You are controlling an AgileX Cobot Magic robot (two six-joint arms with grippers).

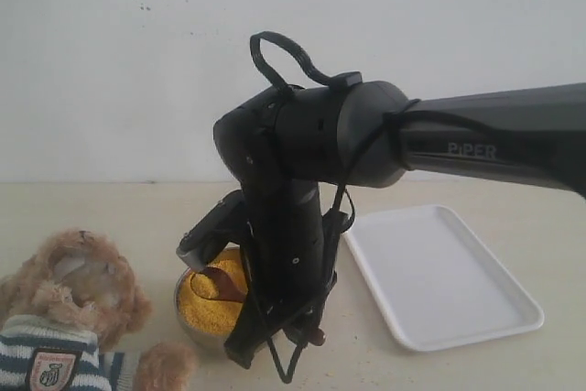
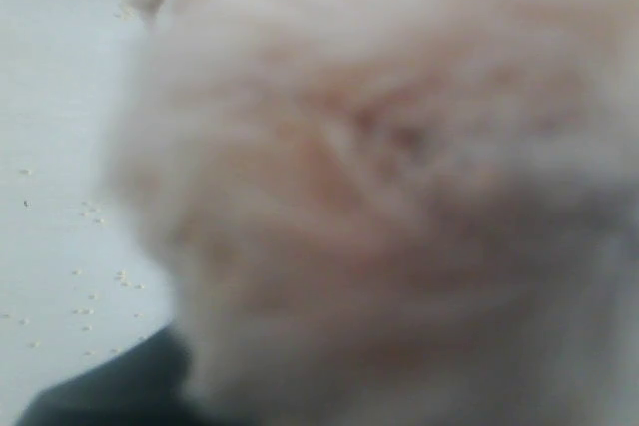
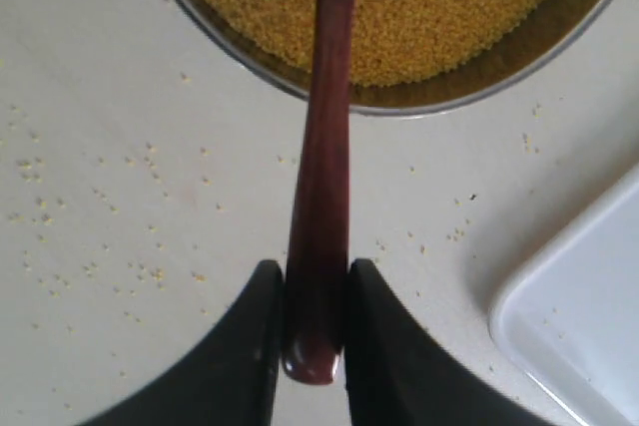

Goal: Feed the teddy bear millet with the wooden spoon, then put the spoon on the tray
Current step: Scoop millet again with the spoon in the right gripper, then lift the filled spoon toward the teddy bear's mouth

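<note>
- My right gripper (image 3: 315, 274) is closed on the end of the handle of the wooden spoon (image 3: 324, 147), with one finger on each side.
- The spoon goes over the rim of the steel bowl (image 3: 499, 94), and its oval end lies on the millet (image 3: 419, 7).
- The tray (image 1: 439, 276) lies near the bowl on the table (image 3: 120, 147), where loose grains are scattered.
- The teddy bear (image 1: 78, 304) sits on the other side of the bowl.
- Of my left gripper (image 2: 100, 396) I see only a dark part. Blurred bear fur fills its camera, so I cannot tell if the jaws are open or closed.

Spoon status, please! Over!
Right end effector shut on wooden spoon, tip over millet. Left end effector unclear, teddy bear fur fills its view. Tray bare.
</note>
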